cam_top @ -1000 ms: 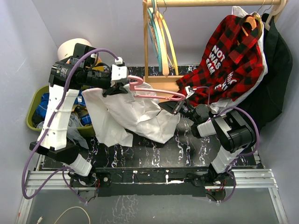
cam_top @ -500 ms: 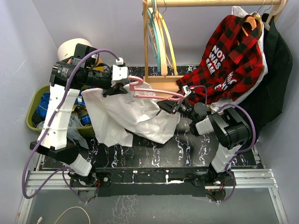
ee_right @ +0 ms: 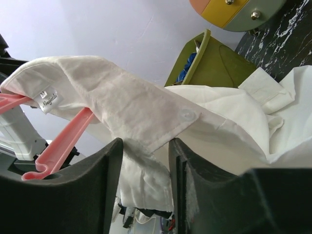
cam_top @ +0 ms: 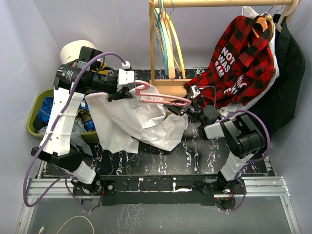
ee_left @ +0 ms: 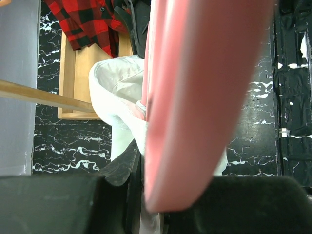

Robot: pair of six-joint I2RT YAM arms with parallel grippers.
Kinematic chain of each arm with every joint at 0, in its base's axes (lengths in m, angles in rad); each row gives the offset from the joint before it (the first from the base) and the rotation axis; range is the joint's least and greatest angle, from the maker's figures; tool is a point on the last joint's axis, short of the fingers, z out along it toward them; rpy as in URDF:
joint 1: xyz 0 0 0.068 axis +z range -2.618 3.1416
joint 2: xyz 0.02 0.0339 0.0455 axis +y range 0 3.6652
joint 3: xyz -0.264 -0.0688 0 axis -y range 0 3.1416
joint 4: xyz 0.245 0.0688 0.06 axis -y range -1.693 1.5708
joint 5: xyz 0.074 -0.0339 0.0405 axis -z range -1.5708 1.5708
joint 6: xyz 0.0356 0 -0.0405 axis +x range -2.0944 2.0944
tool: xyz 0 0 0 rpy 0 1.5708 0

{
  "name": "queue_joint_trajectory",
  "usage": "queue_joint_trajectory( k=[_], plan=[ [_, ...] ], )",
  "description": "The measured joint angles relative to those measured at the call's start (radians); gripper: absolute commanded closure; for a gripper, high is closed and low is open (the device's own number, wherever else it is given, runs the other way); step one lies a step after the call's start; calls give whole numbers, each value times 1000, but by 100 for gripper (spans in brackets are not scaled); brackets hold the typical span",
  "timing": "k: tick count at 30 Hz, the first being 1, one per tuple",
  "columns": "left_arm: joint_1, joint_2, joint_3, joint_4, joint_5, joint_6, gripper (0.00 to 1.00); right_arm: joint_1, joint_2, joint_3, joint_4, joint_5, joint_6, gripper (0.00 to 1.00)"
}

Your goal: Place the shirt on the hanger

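My left gripper [cam_top: 127, 91] is shut on the pink hanger [cam_top: 161, 100] near its hook and holds it level above the table. The hanger fills the left wrist view [ee_left: 195, 97] as a blurred pink bar. The white shirt [cam_top: 136, 122] hangs from the hanger's left part down to the table, and its collar shows in the left wrist view [ee_left: 117, 92]. My right gripper [cam_top: 184, 109] is at the hanger's right end. In the right wrist view the gripper [ee_right: 146, 161] is closing on a bunch of the shirt [ee_right: 122, 92] by its button placket, beside the hanger [ee_right: 63, 141].
A wooden rack [cam_top: 152, 48] at the back holds yellow and teal hangers [cam_top: 168, 39]. A red plaid shirt [cam_top: 239, 63] and a black garment [cam_top: 287, 73] hang at the right. A green bin [cam_top: 36, 114] of clothes stands at the left. The table [cam_top: 161, 156] is black marbled.
My right gripper rose slightly and opened wider, and is now closing on the shirt. The left arm and the hanger barely moved.
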Motion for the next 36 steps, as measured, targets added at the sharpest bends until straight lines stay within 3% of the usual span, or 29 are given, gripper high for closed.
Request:
queue_joint_trajectory(
  k=[8, 12, 18, 23, 30, 36],
  plan=[
    [0, 0, 0, 6, -13, 4, 100, 6, 5, 0, 0, -13, 10, 70],
    [0, -2, -7, 6, -23, 6, 100, 8, 5, -11, 0, -23, 9, 91],
    [0, -13, -47, 8, -70, 23, 100, -14, -1, -61, 0, -8, 16, 92],
    [-4, -35, -94, 23, -146, 43, 100, -133, -85, -113, -23, -2, -34, 92],
    [-6, -73, -156, 82, -225, 27, 100, -158, -335, -48, -378, 29, -289, 92],
    [-8, -79, -209, 163, -295, -16, 100, -150, -419, 45, -756, 65, -475, 92]
  ],
)
